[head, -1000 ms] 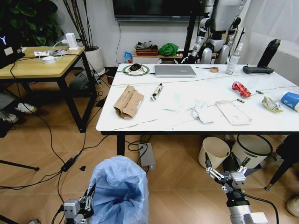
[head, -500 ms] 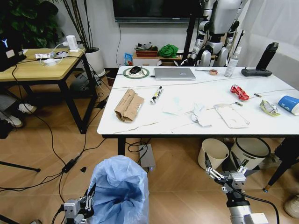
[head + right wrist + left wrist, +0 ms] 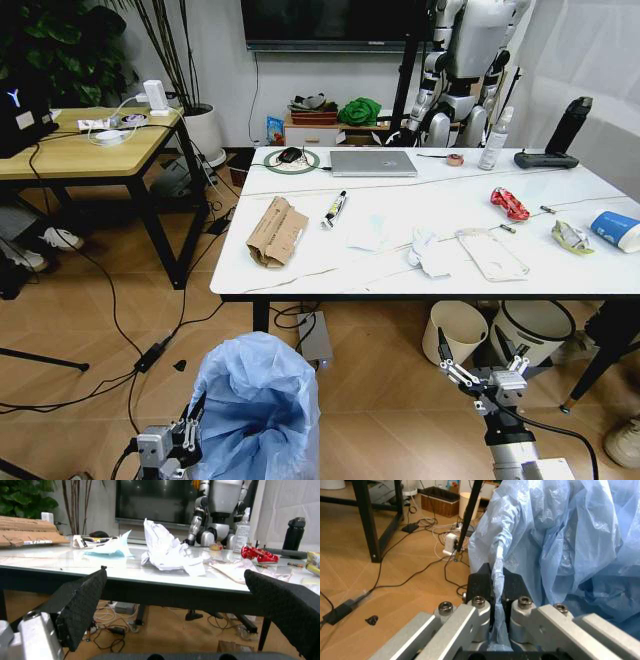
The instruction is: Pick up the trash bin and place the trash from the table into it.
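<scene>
Bin bag (image 3: 560,543) edge between left gripper (image 3: 496,592) pads, table (image 3: 400,270) ahead.

Both arms are built from silver-grey metal. On the left gripper (image 3: 498,588), two black finger blocks are bolted to plain aluminium links with round hex-socket screws. The right gripper (image 3: 180,603) is fitted with black, diamond-textured pads (image 3: 82,603).

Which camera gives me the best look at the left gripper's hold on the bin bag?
Left wrist view: the left gripper is shut on a fold of the trash bin bag. Head view shows gripper beside the bin, grip unclear. Right wrist view faces the table.
</scene>
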### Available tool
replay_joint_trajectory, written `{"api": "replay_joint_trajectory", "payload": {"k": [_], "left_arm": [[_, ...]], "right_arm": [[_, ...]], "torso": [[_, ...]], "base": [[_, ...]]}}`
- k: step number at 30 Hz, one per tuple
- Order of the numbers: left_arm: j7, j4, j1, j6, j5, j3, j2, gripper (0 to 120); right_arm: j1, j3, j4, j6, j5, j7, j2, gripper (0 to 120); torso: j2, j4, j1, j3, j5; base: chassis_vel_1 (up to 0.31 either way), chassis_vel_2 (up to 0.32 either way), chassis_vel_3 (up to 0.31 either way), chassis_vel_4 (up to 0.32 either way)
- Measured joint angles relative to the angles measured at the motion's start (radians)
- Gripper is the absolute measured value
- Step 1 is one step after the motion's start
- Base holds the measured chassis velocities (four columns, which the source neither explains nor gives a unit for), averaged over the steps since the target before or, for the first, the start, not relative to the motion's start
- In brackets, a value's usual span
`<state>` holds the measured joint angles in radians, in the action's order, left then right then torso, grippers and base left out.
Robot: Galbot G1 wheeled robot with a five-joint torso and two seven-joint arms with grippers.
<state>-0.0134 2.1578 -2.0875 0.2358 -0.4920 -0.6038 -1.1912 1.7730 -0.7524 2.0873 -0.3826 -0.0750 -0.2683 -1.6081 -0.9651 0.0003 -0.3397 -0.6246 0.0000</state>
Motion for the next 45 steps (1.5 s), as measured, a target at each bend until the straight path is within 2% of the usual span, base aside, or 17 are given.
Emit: {"api": "replay_joint_trajectory", "payload": {"k": [27,45], "left_arm": [[-0.003,-0.008,0.012,0.016,0.009,0.007,-0.001,0],[0.026,-0.022,0.031,-0.001,0.051,-0.004,-0.003,0]], "right_arm": [[-0.006,0.01,-0.011,-0.003,0.008,0.0,0.0,100],[-0.024,0.015,-0.026,0.007,0.009,0.0,0.0,100]], "torso": [[-0.135,-0.0001,-0.059,-0.076,0.0],[-0.138,0.0001,-0.061,-0.078,0.0]], "base": [[0.0,0.0,0.0,0.0],[0.0,0.0,0.0,0.0]]}}
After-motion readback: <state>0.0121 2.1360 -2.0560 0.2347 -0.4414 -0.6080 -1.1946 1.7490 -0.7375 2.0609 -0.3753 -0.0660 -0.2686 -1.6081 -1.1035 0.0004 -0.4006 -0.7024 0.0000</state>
